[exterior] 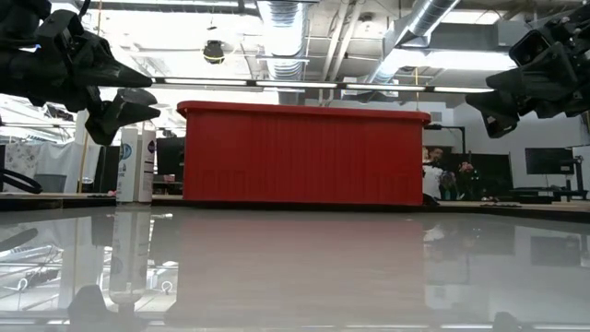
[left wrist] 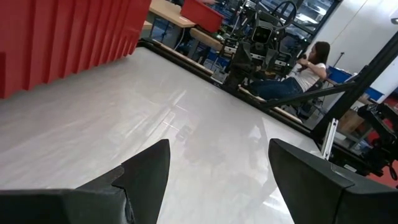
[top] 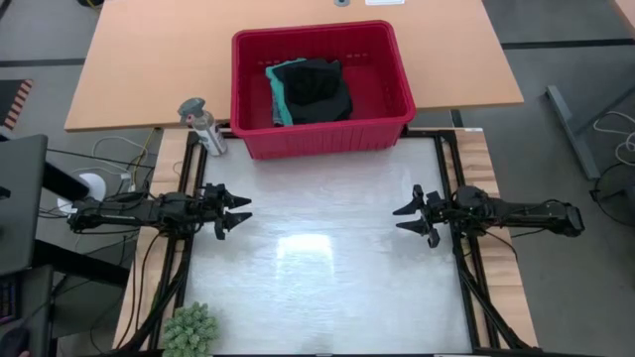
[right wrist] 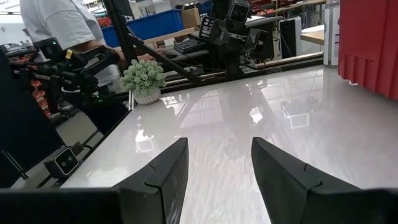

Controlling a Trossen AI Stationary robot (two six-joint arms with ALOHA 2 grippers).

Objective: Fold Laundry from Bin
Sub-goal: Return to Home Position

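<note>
A: Where is the laundry being kept?

B: The laundry (top: 317,87) is being held inside the red bin (top: 327,139). A black garment (top: 322,84) is lying on top, and a turquoise garment (top: 279,101) is showing under it on the side nearer the left arm. The bin is standing at the far end of the white work surface (top: 327,278), where it meets the wooden table (top: 149,59).

A: And how are the grippers being held?

B: The left gripper (top: 246,210) is being held above the surface's left side, its fingers spread wide with nothing between them. The right gripper (top: 398,219) is being held opposite it, above the right side, likewise parted and empty. Both are being kept well apart from the bin, their tips pointing toward each other.

A: Is anything else being seen?

B: A grey bottle (top: 203,126) is being seen upright just beside the bin's front left corner. A small green plant (top: 189,329) is being seen at the surface's near left corner.
</note>
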